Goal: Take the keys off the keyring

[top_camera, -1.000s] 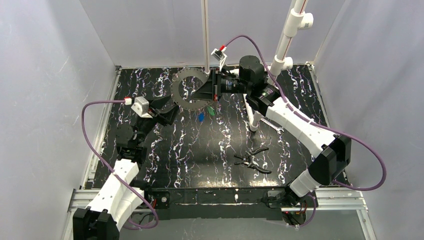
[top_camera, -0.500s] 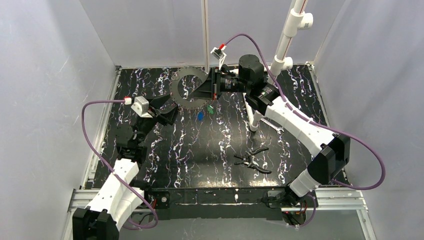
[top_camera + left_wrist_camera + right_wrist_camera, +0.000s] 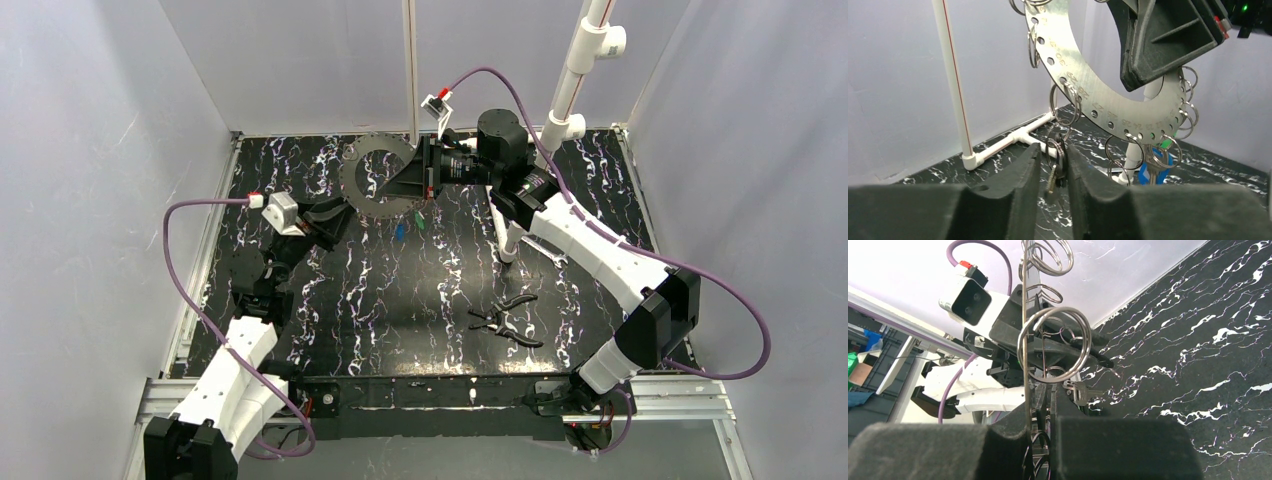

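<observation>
Right pincer (image 3: 398, 186) clamps a crescent plate (image 3: 365, 160) above the table's (image 3: 420, 290) 12 o'clock, the keys (image 3: 400, 232) dangling on their keyring (image 3: 1175, 149); left pincer (image 3: 338, 213), narrowly parted at 10 o'clock, must reach them to start unthreading

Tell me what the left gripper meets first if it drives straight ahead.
Likely the small dark key hanging from the crescent metal plate, framed between the left gripper's fingers; depth is unclear.

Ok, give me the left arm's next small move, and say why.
Probably close the left gripper on the small key: it hangs from its ring between the open fingers, while the right gripper holds the ringed plate.
</observation>
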`<state>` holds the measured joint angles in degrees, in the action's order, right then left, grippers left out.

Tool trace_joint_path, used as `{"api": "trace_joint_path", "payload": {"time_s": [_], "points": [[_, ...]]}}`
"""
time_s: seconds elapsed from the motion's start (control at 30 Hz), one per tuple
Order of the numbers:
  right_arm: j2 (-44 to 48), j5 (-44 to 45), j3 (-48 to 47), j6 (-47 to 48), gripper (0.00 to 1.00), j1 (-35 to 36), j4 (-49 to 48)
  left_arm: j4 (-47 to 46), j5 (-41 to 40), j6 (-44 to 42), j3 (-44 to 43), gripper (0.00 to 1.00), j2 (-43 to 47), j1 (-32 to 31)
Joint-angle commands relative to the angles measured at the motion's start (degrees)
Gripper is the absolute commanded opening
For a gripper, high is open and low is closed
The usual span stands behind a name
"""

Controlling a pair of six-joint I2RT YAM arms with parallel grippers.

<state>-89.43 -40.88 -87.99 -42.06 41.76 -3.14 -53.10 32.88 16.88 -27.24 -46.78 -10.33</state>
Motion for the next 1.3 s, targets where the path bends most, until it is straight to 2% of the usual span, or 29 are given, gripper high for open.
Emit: {"api": "trace_joint_path", "payload": {"time_s": [0.0,0.07,0.1,0.23,0.47,0.63,0.77,0.83,1.03,1.13,1.27], "points": [[0.3,-0.3,-3.6,-0.5,0.01,0.2,-3.8,-0.6,2.4,-1.4,-0.2,0.16,1.3,-0.3],[0.5,-0.2,-3.0,-0.5,0.01,-0.1,-3.7,0.5,3.1,-1.4,-0.2,0.03,2.0,-0.3],[0.6,-0.1,-2.4,-0.4,0.01,-0.4,-3.7,1.2,3.5,-1.3,-0.2,0.0,2.4,-0.3],[1.3,-0.4,2.1,-1.3,0.01,-2.1,-4.6,9.5,4.7,-3.4,-1.9,0.0,5.3,-0.3],[1.5,-2.8,10.6,-1.3,0.01,-3.6,-9.8,40.5,8.2,-16.4,-11.6,0.0,6.6,-0.3],[1.0,-3.4,15.9,1.8,0.01,-3.6,-11.3,67.4,8.2,-32.4,-22.0,0.0,2.3,-0.3],[0.8,-3.8,20.9,4.0,0.01,-3.5,-13.1,80.2,8.6,-45.0,-26.1,0.0,0.6,-0.3],[1.1,-3.9,23.0,5.1,0.03,-3.5,-13.4,83.7,8.2,-49.1,-27.1,0.0,0.3,-0.3],[3.3,-4.2,28.4,7.9,0.18,-3.4,-12.5,90.1,8.3,-56.1,-29.4,0.0,-2.9,-0.2],[5.2,-3.9,31.4,10.8,0.3,-3.3,-11.5,90.9,10.5,-56.7,-29.1,0.0,-3.7,-0.3],[8.1,-2.2,35.2,19.3,0.4,-3.3,-6.4,91.5,12.9,-53.8,-27.7,0.0,-6.0,-0.5]]}}
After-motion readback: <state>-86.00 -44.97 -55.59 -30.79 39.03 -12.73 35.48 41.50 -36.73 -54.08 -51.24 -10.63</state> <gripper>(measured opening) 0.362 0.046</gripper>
